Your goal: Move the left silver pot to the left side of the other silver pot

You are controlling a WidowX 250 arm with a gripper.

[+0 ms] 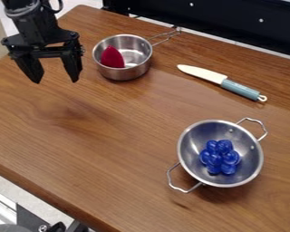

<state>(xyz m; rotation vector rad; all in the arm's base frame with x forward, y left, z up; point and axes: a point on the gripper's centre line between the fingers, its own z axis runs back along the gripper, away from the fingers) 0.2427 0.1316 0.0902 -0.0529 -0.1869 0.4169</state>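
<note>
Shiny metal pots [118,74] [190,170]; smooth, satin wood table [111,136]; glossy blue plastic-looking grapes [219,157].

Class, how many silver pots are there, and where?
2: the one-handled pot, upper left, holding a red wedge; the two-handled pot, lower right, holding a blue cluster.

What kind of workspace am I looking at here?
Probably a lab bench staged for toy-kitchen work: a robot gripper hangs over a wooden table bearing a silver saucepan and a knife.
</note>
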